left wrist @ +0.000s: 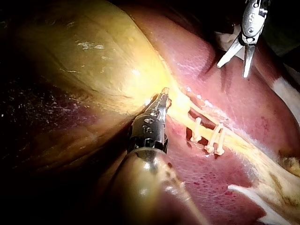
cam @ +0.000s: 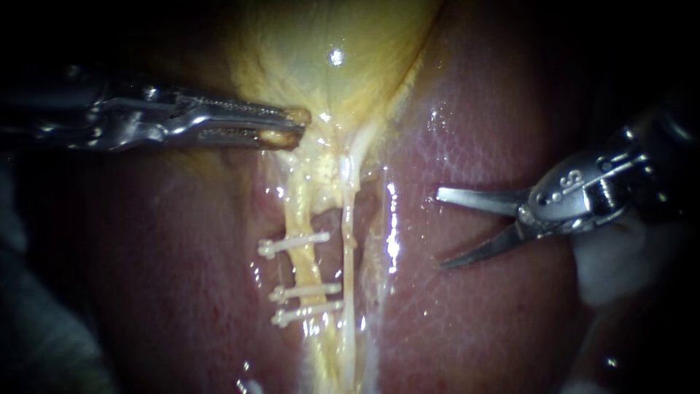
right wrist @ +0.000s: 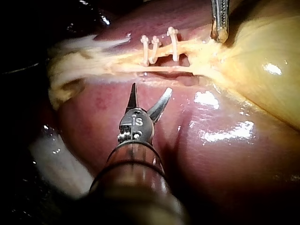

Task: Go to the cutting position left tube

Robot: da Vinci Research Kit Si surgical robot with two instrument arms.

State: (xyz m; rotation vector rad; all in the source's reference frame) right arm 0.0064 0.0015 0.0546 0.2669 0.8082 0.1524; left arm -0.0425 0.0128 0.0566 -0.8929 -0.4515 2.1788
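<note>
The left tube [cam: 305,255] runs down from the gallbladder [cam: 328,44] along the groove in the liver [cam: 474,131], pale yellow and the thicker of two strands. Three clips [cam: 305,292] cross it: one nearer the gallbladder, then a bare stretch of tube, then two close together. Just beside it, on the side toward the right instrument, lies the right tube [cam: 348,248], thin and glossy; the ends of the two lower clips reach close to it. The right instrument [cam: 440,228] stands apart from both tubes over bare liver, its two curved blades spread wide with nothing between them and their tips pointing toward the clipped stretch. In its own wrist view the blades [right wrist: 151,91] are open in a V ahead of the shaft, with the tubes and clips [right wrist: 154,47] lying across beyond them. The left instrument [cam: 297,125] is at the gallbladder's neck, above the clips, its jaws closed to a narrow gap on a fold of yellow gallbladder tissue; its wrist view shows the tip [left wrist: 164,96] pressed into the gallbladder's [left wrist: 93,56] edge. A white cloth [cam: 620,263] lies under the right instrument's shaft.
</note>
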